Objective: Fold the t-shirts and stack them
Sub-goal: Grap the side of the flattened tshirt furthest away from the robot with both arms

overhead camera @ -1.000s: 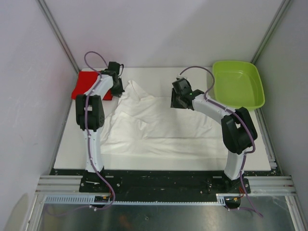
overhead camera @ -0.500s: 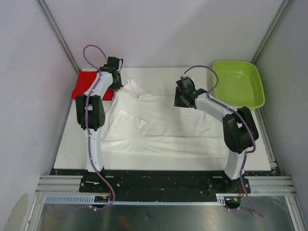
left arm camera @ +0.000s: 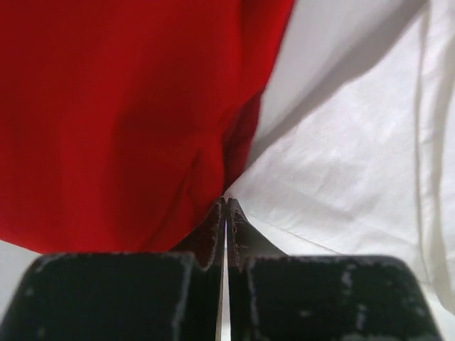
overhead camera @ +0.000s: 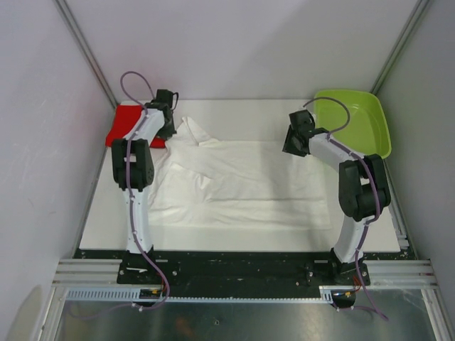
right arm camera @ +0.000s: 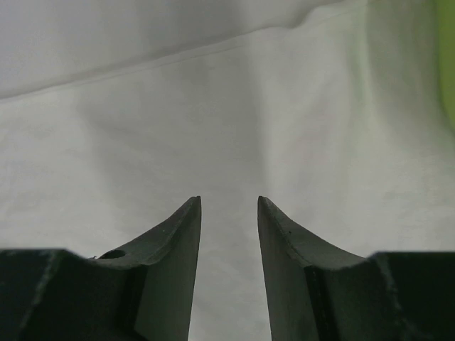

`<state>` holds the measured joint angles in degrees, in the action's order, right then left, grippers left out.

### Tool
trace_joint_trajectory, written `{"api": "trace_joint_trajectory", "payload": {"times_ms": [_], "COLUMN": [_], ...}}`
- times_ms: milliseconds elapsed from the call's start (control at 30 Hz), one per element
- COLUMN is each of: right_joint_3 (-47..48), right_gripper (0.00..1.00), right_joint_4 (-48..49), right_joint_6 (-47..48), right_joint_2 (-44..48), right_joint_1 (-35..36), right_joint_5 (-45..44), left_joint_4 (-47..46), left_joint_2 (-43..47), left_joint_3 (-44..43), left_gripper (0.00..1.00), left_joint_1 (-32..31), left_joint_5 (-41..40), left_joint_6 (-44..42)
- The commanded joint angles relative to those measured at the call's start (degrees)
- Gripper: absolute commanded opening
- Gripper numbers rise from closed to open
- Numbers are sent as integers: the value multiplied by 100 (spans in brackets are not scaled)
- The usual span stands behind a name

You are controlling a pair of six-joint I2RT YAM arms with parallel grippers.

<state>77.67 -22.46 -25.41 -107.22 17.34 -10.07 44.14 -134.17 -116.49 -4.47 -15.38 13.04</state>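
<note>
A white t-shirt [overhead camera: 242, 185] lies spread across the middle of the table. A folded red t-shirt [overhead camera: 128, 126] lies at the far left corner. My left gripper [overhead camera: 169, 128] is at the white shirt's far left corner, right beside the red one. In the left wrist view the gripper [left arm camera: 227, 202] is shut on a tented fold of white t-shirt [left arm camera: 355, 142], with red t-shirt [left arm camera: 106, 106] just beyond the tips. My right gripper [overhead camera: 293, 142] hovers over the shirt's far right part. It is open [right arm camera: 229, 202] with nothing between its fingers, only white t-shirt [right arm camera: 213, 106] below.
A lime-green tray [overhead camera: 355, 124] stands at the far right corner, just behind my right gripper; its edge [right arm camera: 449, 64] shows in the right wrist view. Grey walls and metal rails enclose the table on three sides.
My right gripper has moved right toward the green tray. My left gripper has shifted slightly left with the shirt's corner. The white shirt now lies flatter and wider.
</note>
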Motion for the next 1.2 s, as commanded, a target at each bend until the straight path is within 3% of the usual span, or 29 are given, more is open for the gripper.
{"api": "trace_joint_trajectory", "payload": {"times_ms": [0, 700, 1167], "right_joint_3": [-6, 7, 795], "right_gripper": [43, 43, 44], "right_joint_4": [240, 509, 1100], "right_joint_6": [0, -290, 73], "right_joint_2": [-66, -388, -983], "right_joint_1": [-255, -1393, -1104], "right_joint_5": [-103, -842, -1128], "left_joint_4": [-54, -51, -51], "left_joint_2": [298, 347, 385], "left_joint_3": [212, 256, 267], "left_gripper": [0, 0, 0], "left_joint_1": [304, 209, 180], "left_joint_5": [-303, 143, 222], "left_joint_6": [35, 138, 154]}}
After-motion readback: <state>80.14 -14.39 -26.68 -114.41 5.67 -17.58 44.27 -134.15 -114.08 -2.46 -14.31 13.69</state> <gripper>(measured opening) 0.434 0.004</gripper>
